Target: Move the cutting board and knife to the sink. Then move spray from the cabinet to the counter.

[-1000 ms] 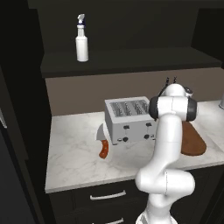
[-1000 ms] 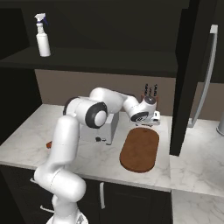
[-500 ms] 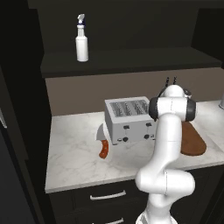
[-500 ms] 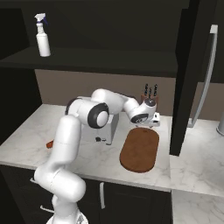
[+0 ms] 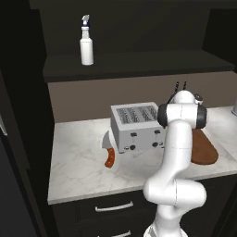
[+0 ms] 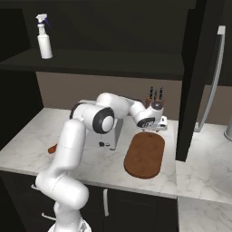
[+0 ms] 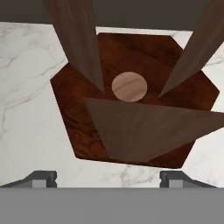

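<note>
The cutting board [image 6: 145,154] lies flat on the counter [image 6: 99,165], to the right of the toaster [image 5: 137,126]; in the left base view its right end [image 5: 203,149] shows past the arm; its far end sits below the gripper [image 6: 159,124], which hangs low over it, just in front of the knife block [image 6: 154,97]; in the hand view the knife block's top [image 7: 131,109] appears as a dark reddish-brown wooden shape with a pale round spot, on white veined marble, and the two finger tips [image 7: 40,178] stand well apart at the bottom, one to each side of the wood, so the jaws are spread wide with nothing between them. The knife [image 5: 109,150] lies on the counter at the toaster's left front corner, orange-red handle toward the counter edge, pale blade partly behind the toaster; in the right base view its handle [image 6: 52,148] peeks out past the arm. The spray [image 5: 86,40] stands upright on the dark shelf of the cabinet [image 5: 139,65], well above the counter and to the left.
</note>
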